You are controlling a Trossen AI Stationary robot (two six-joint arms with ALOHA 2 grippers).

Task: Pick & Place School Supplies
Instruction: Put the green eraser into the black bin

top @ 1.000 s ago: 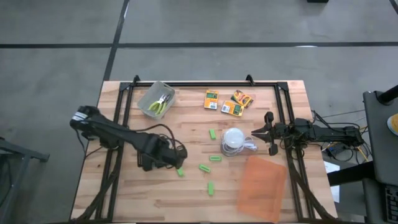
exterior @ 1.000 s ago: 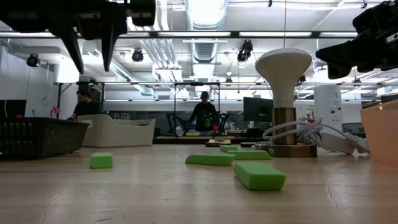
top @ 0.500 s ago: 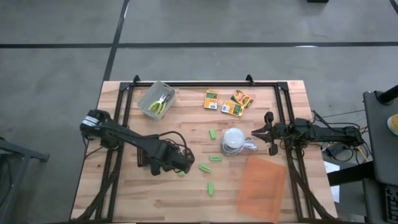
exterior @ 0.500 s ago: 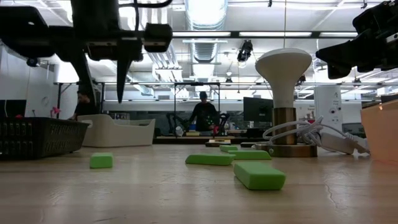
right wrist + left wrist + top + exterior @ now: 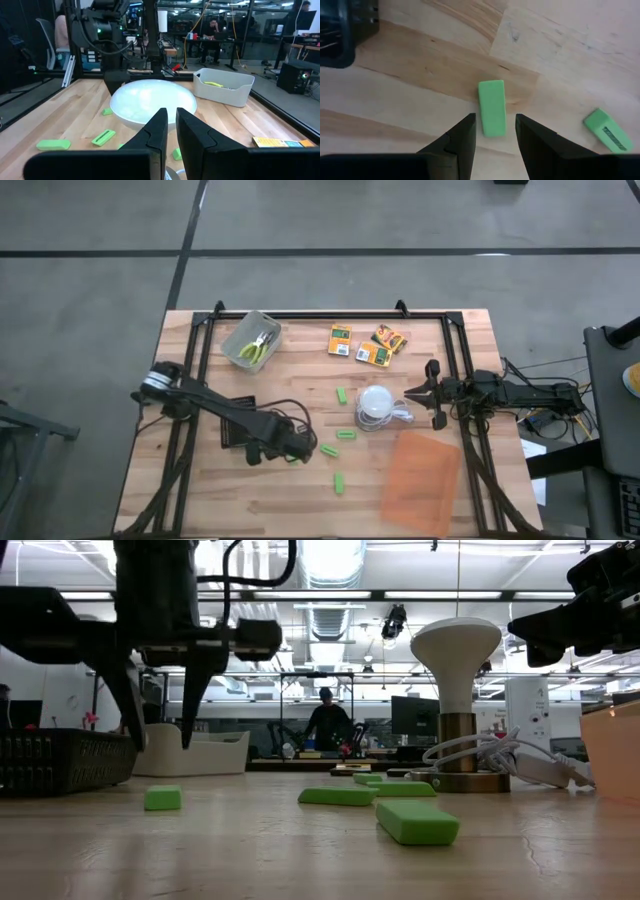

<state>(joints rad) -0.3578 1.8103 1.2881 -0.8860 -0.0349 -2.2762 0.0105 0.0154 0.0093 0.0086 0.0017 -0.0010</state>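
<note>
1. My left gripper (image 5: pixel 494 135) hangs above the table with its fingers spread, and one green stick (image 5: pixel 491 108) lies flat in line with the gap, just ahead of the tips.
2. I judge this the approach to a pick: next I need to lower straight down, keep a finger on each long side of the stick, then close.
3. The left arm reaches low across the table from its own side, wrist pointing down; the black tray (image 5: pixel 235 433) sits just behind it.
4. Other green sticks (image 5: pixel 347 434) lie farther out, towards the white lamp (image 5: pixel 375 406).
5. My right gripper (image 5: pixel 432 394) waits beyond the lamp, its fingers nearly together.
</note>
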